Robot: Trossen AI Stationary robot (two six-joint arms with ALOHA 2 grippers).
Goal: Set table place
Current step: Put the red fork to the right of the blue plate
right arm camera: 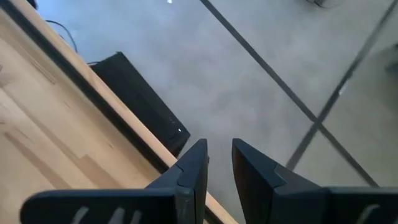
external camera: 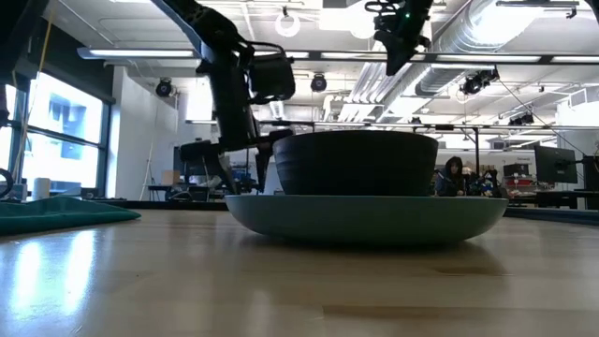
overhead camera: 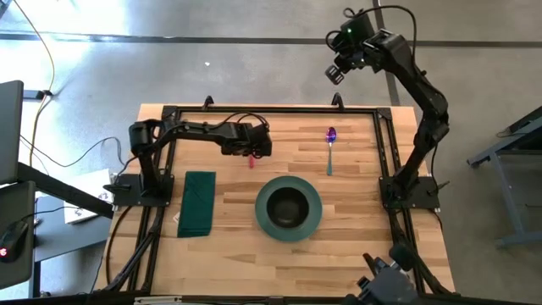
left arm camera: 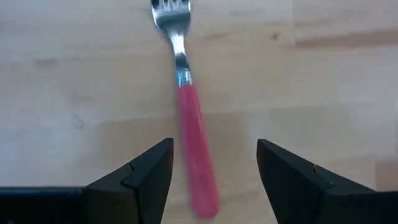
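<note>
A fork [left arm camera: 186,106] with a red handle [overhead camera: 251,161] lies flat on the wooden table [overhead camera: 356,246], tines toward the far edge. My left gripper [left arm camera: 214,149] hangs over it, open, one finger on either side of the handle and touching nothing; in the high view [overhead camera: 252,146] it covers most of the fork. A spoon [overhead camera: 330,144] with a purple bowl lies to the right. A dark bowl [overhead camera: 289,206] stands in a green plate [overhead camera: 315,220]. My right gripper [overhead camera: 337,69] is raised beyond the table's far edge, empty, its fingers a narrow gap apart [right arm camera: 217,149].
A folded green napkin [overhead camera: 196,203] lies left of the plate; it also shows in the low view [external camera: 56,213]. A black rail frame [overhead camera: 271,110] runs around the tabletop. Bare wood lies between the napkin and the plate and right of the plate.
</note>
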